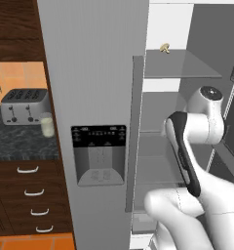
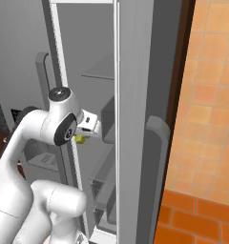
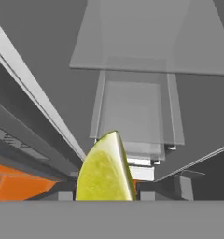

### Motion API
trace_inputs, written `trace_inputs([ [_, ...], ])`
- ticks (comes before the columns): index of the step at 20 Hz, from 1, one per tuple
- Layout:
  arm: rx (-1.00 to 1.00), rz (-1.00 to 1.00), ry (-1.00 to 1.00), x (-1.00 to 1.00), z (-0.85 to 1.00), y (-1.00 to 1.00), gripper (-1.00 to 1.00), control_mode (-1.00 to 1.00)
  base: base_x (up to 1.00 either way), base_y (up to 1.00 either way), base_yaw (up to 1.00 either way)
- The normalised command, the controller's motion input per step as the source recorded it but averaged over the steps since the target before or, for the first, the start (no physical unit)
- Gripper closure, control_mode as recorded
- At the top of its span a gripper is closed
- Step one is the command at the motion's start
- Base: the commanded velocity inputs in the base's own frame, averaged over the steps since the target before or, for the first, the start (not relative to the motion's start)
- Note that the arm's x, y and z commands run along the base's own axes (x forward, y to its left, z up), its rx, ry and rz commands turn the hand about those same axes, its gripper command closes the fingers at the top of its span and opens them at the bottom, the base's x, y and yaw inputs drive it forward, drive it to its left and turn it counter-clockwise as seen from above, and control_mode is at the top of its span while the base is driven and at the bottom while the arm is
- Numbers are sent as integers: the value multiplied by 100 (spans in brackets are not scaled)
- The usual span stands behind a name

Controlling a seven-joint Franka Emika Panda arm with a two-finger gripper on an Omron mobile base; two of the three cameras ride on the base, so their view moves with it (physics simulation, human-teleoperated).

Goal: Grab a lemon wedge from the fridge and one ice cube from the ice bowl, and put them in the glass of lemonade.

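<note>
Glossy yellow-green lemon wedge (image 3: 106, 170), curved rind with one pale cut edge, pinched in the gripper (image 2: 82, 138) (fingertips hidden behind it) inside the open grey fridge (image 1: 97, 73), among glass shelves (image 3: 153, 42).

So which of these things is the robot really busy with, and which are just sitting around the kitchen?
Part of the job:
- lemon wedge, gripped in the gripper
- fridge, its right door open
- glass of lemonade on the counter

Just lying about:
- silver toaster beside the glass
- small tan mushroom on an upper fridge shelf
- drawers under the counter
</note>
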Motion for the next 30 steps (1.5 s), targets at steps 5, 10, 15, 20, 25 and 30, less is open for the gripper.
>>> trace_inputs([
  [5, 0, -9, 0, -86, 32, 36, 100, -100, 0, 0, 0],
  [10, 0, -3, -1, -25, 7, 0, 100, -100, 0, 0, 0],
  [15, 0, 0, 0, -2, 0, 0, 100, -100, 0, 0, 0],
  [20, 0, 0, -1, -9, 0, 8, 100, 100, -25, 75, 0],
  [25, 0, 0, 0, 0, 0, 0, 100, 100, 2, 100, -10],
  [30, 0, 0, 0, 0, 0, 0, 100, 100, 17, 100, -15],
])
